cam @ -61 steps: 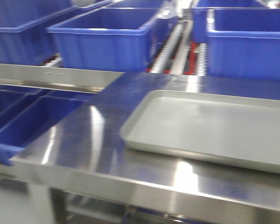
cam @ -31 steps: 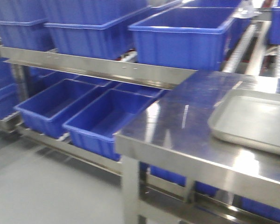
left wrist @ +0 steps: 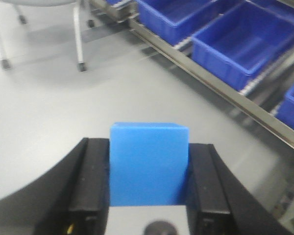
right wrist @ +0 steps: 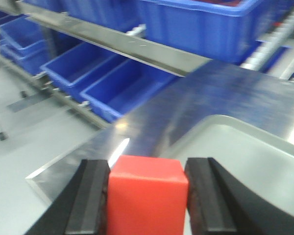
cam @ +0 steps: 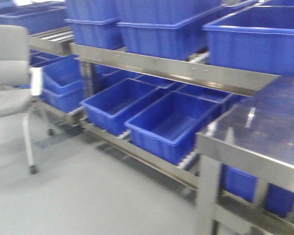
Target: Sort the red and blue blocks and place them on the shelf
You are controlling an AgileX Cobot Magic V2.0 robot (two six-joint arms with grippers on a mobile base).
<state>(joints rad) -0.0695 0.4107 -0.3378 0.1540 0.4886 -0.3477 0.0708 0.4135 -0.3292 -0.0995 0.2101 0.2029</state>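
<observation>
My left gripper [left wrist: 148,147] is shut on the blue block [left wrist: 148,164], which fills the gap between its black fingers [left wrist: 95,181] above the grey floor. In the right wrist view my right gripper [right wrist: 147,171] is shut on the red block [right wrist: 146,196], held over the corner of the steel tabletop [right wrist: 196,98] beside the grey tray [right wrist: 250,156]. The shelf [cam: 176,68] runs across the front view, its brushed-metal front rail carrying large blue bins [cam: 255,39] above and more bins [cam: 171,122] on the lower level. Neither gripper shows in the front view.
A grey chair [cam: 10,88] on castors stands at the left on the grey floor [cam: 88,196]; its legs [left wrist: 78,34] show in the left wrist view. The steel table's corner [cam: 255,142] juts in at the right. Lower-shelf bins [left wrist: 245,44] lie ahead to the right of the left gripper.
The front view has swung left: the tray and most of the tabletop have slid out to the right, and the lower bins, floor and chair have come into view.
</observation>
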